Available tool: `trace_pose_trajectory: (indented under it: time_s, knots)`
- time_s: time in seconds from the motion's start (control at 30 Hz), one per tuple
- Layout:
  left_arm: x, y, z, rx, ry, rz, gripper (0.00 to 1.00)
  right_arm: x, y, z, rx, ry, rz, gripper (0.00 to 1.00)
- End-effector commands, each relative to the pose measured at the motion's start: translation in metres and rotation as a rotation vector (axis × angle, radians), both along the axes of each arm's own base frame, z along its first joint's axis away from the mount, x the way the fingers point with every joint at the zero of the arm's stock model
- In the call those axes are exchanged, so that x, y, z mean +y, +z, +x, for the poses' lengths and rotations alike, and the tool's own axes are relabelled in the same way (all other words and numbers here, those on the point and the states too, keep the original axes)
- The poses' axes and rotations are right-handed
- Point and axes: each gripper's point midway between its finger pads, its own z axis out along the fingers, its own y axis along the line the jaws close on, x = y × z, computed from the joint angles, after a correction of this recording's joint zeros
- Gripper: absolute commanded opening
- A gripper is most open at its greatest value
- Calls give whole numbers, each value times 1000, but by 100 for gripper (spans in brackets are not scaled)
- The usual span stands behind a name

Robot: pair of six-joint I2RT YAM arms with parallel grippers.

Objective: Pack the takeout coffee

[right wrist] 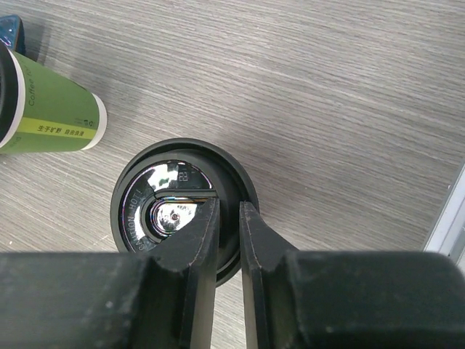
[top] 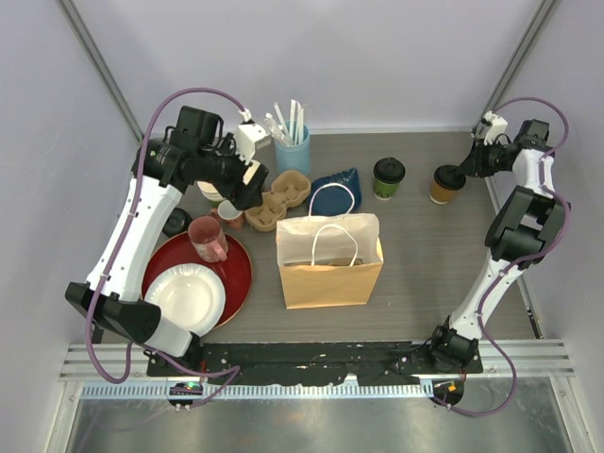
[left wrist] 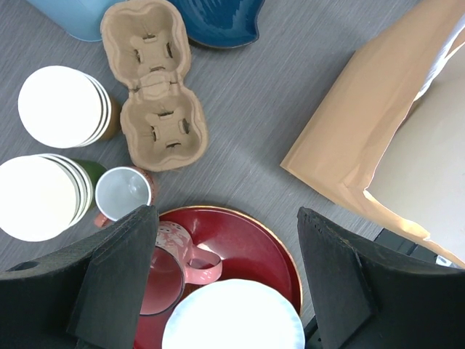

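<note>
Right fingers (right wrist: 196, 251) pinched just the lid (right wrist: 142, 211) rim of the brown cup (top: 445, 189), on the worktop (top: 425, 283) behind-right of the bag (top: 330, 264) beside the green cup (right wrist: 54, 109); left fingers (left wrist: 116, 273) gaped empty left of it; lifting risked popping the lid.

The right gripper (right wrist: 229, 211) reaches in from six o'clock, its jaws nearly together and apparently pinching the near rim of the black-lidded cup (right wrist: 156, 196) at centre. The green cup (right wrist: 54, 109) sits apart at ten o'clock on the grey table (right wrist: 327, 109).
</note>
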Motion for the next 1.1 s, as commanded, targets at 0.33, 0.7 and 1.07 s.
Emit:
trace_pose_trajectory:
  time_s: [0.33, 0.7, 1.07]
  knots:
    - [1, 19, -9, -54, -32, -31, 81, 17, 17, -14, -38, -23, -116, 8]
    - [-4, 19, -12, -41, -49, -58, 81, 33, 83, -14, -139, -100, -200, 1]
    - [-25, 30, -30, 20, -129, -178, 78, 100, 222, -56, -310, -137, -219, 1]
